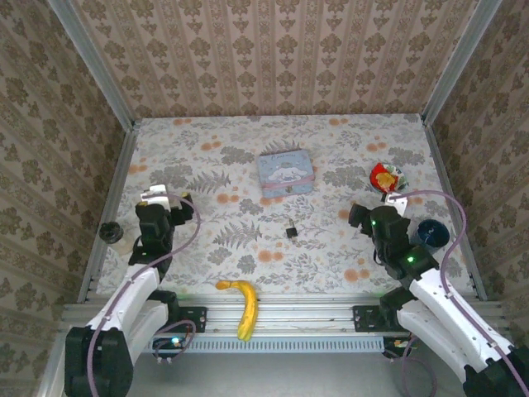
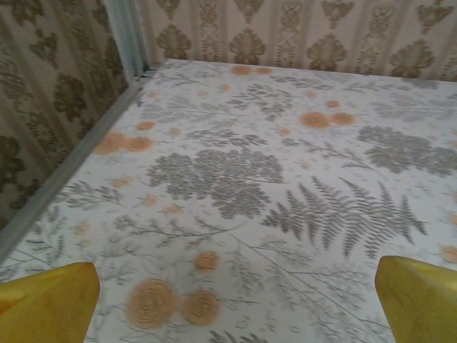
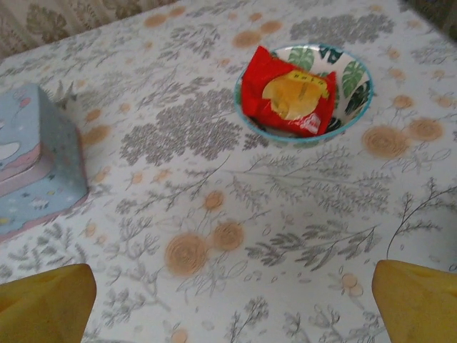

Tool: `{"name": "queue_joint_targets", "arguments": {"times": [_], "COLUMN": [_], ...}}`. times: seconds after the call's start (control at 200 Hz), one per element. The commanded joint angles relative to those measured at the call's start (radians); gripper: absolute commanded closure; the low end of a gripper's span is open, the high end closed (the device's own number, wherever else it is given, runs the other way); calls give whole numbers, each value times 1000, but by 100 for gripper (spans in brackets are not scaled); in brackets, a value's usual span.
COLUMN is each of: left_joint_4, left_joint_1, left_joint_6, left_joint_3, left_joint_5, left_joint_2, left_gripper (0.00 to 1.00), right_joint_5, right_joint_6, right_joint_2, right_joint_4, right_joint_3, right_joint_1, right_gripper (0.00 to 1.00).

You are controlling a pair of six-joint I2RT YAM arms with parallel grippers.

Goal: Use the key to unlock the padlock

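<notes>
The left pincer is released. Its yellow fingers are spread wide over bare printed table, with the side rail close on its outer side and free room ahead. The right pincer is also released and grasps nothing. A bowl lies ahead-right of it and the pale blue tin ahead-left. The padlock lies on open table between both pincers, nearer the right one and apart from the tin.

Black padlock, pale blue cartoon tin, yellow banana, red packet in leaf-print bowl, floral tablecloth
</notes>
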Motion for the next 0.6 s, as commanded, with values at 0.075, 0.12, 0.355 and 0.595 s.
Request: {"name": "queue_joint_targets", "arguments": {"times": [0.075, 0.12, 0.355, 0.595], "left_joint_4": [181, 226, 446, 615], "left_joint_1": [73, 92, 118, 118], "left_joint_6": [88, 94, 144, 174], "left_joint_3": [-41, -49, -48, -47], "left_joint_5": [66, 101, 194, 240], "left_joint_2": [56, 86, 287, 439], "left_gripper": [0, 0, 0, 0], "right_joint_5": [86, 94, 97, 70], "right_joint_6": [-142, -182, -373, -451], "right_joint_2": [-16, -13, 27, 71], "right_joint_4": [265, 310, 502, 625], "right_joint_3": [-68, -85, -149, -189], "right_joint_1": [-6, -6, -11, -43], "right_gripper": [0, 0, 0, 0]}}
